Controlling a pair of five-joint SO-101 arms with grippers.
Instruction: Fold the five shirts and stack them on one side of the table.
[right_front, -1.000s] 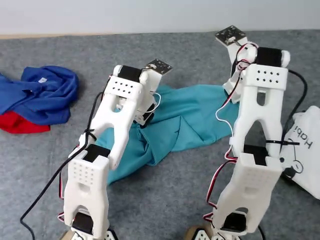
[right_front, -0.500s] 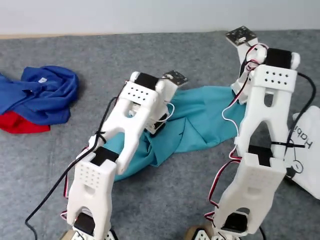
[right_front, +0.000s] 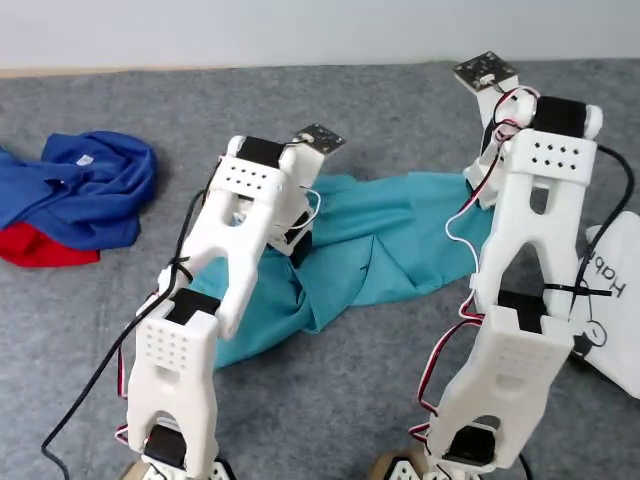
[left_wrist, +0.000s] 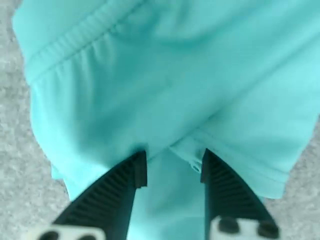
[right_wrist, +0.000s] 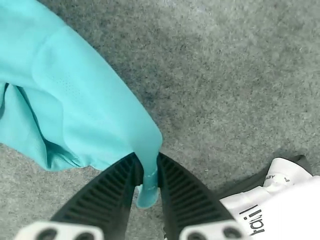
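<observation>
A teal shirt (right_front: 390, 250) lies crumpled across the middle of the grey table (right_front: 330, 400). My left gripper (left_wrist: 172, 165) is down on its left part, open, with teal cloth (left_wrist: 165, 90) under and between the black fingers. My right gripper (right_wrist: 147, 167) is shut on the shirt's right edge (right_wrist: 100, 120), pinching a thin fold well above the table. A blue shirt (right_front: 90, 190) lies bunched at the far left, on top of a red shirt (right_front: 40, 248). A white shirt (right_front: 610, 300) lies at the right edge, close to the right arm.
The white shirt (right_wrist: 280, 200) with a strip of dark cloth beside it lies close to the right gripper. Bare grey felt runs along the back of the table and in front of the teal shirt. Cables hang off both arms.
The left arm swung right over the teal shirt, then came back left to about where it started. The right arm shifted slightly right, still holding the shirt's edge.
</observation>
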